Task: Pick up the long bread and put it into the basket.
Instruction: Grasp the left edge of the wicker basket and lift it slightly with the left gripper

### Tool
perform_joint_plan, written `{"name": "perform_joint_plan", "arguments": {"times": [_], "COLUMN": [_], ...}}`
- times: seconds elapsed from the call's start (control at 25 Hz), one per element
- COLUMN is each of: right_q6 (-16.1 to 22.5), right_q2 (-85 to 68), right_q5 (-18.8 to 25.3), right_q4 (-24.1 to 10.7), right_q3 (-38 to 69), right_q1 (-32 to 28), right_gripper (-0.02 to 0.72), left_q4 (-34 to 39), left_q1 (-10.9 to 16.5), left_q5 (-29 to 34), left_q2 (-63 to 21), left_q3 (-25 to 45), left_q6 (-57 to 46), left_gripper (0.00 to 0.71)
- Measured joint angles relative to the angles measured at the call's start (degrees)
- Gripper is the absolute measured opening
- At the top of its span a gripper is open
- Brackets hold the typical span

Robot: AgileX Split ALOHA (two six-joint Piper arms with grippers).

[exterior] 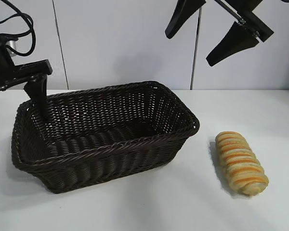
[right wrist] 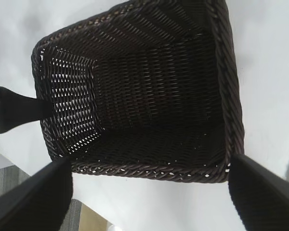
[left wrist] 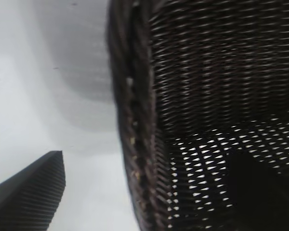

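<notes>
One basket (exterior: 111, 154) is counted on the counter (exterior: 149, 207). One long bread (exterior: 241, 162) is counted beside it. Two grippers are seen: the left gripper (exterior: 38, 98) and the right gripper (exterior: 209, 33).

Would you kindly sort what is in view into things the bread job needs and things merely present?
Needed:
long bread, on the table
basket, no bread in it
left gripper, open at the basket's end
right gripper, open, raised

Merely present:
white table
wall panels
</notes>
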Motion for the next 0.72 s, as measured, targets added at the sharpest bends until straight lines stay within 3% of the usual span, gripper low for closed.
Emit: {"name": "perform_joint_plan", "arguments": {"times": [0.4, 0.72], "right_q6": [0.00, 0.00], "right_q2": [0.00, 0.00], "right_q5": [-0.11, 0.20], "right_q4": [0.00, 0.00], "right_q3": [0.00, 0.00], "right_q1": [0.00, 0.00], "right_gripper": [0.610, 0.610], "left_q4": [-0.23, -1.13], "left_q1": [0.00, 0.00], "left_q5": [-10.57, -15.31], "left_q2": [0.00, 4.34], "left_q3": [6.27, 6.33], "left_q6": [0.00, -0.37], "left_gripper": [0.648, 0.648]}}
